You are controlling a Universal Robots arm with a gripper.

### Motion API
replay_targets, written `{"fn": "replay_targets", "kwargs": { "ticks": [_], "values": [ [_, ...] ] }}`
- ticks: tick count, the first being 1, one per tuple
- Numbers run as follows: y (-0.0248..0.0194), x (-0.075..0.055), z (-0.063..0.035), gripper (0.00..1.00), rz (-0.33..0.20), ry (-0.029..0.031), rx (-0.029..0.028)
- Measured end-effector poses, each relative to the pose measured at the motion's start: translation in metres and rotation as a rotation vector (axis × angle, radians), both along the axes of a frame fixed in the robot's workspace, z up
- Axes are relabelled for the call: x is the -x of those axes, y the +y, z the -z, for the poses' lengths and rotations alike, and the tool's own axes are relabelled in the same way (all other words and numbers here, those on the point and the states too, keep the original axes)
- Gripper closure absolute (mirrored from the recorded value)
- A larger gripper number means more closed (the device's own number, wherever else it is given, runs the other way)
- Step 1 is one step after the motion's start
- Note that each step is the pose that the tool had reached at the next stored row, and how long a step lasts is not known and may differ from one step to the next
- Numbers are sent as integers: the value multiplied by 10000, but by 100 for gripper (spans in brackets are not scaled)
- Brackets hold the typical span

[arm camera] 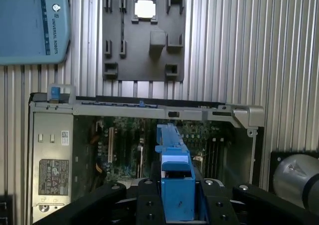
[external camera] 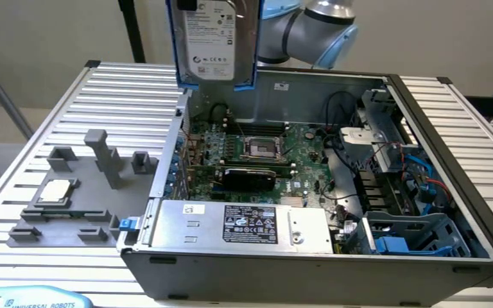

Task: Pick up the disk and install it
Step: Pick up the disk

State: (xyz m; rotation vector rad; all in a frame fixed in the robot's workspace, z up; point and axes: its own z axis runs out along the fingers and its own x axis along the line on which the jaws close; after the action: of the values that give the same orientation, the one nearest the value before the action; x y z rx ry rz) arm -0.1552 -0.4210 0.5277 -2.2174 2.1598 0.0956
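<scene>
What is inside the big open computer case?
A green motherboard with a CPU socket, a silver power supply and a blue drive cage. The power supply covers whatever lies beneath it. The gripper holds the disk above the case.

bending the silver, blue-capped arm [external camera: 320, 25] at the top of the exterior view; pointing the gripper [arm camera: 178, 200] straight downward; pressing black fingers [arm camera: 148, 202] against both sides of the disk [external camera: 215, 38], holding it upright, aloft.

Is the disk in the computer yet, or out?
Out. The disk hangs upright above the open computer case, gripped by the pincer.
</scene>
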Motion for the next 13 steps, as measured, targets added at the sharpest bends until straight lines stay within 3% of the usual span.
{"fn": "replay_targets", "kwargs": {
  "ticks": [13],
  "values": [
    [-160, -590, 3, 67, 1, 0, 0]
  ]
}}
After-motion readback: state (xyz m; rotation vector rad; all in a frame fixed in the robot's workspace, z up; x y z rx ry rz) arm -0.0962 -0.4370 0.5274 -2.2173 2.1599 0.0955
